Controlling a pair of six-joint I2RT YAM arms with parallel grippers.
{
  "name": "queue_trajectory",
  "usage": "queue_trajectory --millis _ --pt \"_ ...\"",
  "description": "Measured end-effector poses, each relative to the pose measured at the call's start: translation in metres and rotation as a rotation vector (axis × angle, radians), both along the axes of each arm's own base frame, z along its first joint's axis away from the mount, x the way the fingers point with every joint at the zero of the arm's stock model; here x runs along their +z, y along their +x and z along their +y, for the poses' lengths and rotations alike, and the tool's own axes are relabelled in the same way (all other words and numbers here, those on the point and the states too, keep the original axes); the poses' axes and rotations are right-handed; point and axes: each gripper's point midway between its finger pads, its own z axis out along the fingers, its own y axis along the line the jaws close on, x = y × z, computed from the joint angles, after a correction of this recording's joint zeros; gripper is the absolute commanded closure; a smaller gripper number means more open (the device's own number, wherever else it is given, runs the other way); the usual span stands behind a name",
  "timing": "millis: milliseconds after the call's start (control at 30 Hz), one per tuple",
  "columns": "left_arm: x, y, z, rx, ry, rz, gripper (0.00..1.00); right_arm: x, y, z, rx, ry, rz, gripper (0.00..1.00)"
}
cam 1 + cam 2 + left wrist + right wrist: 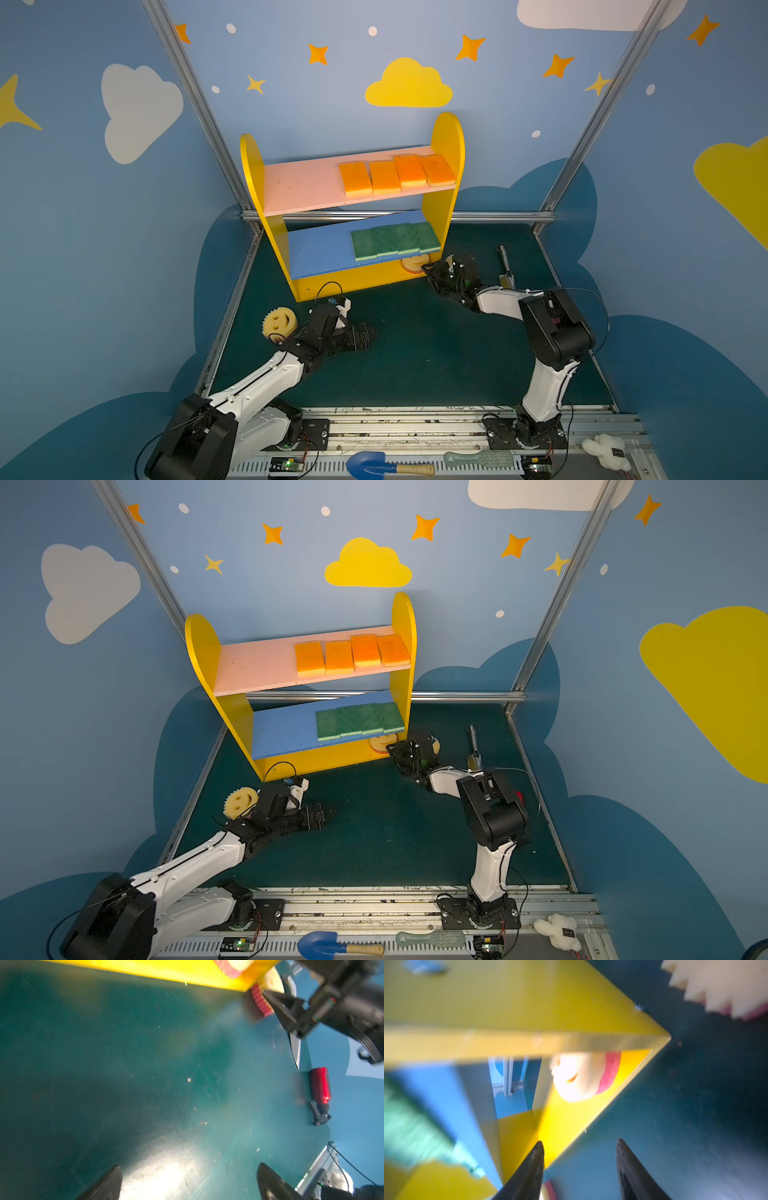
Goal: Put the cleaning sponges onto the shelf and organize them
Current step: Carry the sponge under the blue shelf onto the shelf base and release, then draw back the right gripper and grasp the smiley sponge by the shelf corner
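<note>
Right wrist | right tool [579, 1141] parted | smiley sponge [579, 1078] ahead, on shelf [529, 1012] base

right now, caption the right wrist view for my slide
right gripper open at the shelf corner, a smiley sponge on its base

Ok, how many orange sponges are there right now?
4 orange sponges, side by side on the pink upper board of the shelf, toward its right end: leftmost, second, third set slightly farther back, fourth beside the right side panel. None appears hidden.
</note>
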Motion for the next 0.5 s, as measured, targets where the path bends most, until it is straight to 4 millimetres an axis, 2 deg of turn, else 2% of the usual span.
queue_trajectory --millis 133,233,400,500 --pt "0.007 0.004 0.004 0.03 0.0 -0.029 0.0 0.019 -0.033 -0.014 0.039 -0.036 -0.038 0.46" --pt "0.009 0.006 0.004 0.04 0.0 -0.033 0.0 0.033 -0.046 -0.038 0.045 -0.062 -0.061 0.46" --pt "0.016 0.018 -0.001 0.045 -0.004 -0.031 0.0 0.059 -0.044 -0.099 -0.006 -0.1 -0.105 0.47" --pt "0.017 0.029 -0.007 0.044 -0.005 -0.022 0.0 0.057 -0.04 -0.132 -0.037 -0.116 -0.089 0.48"
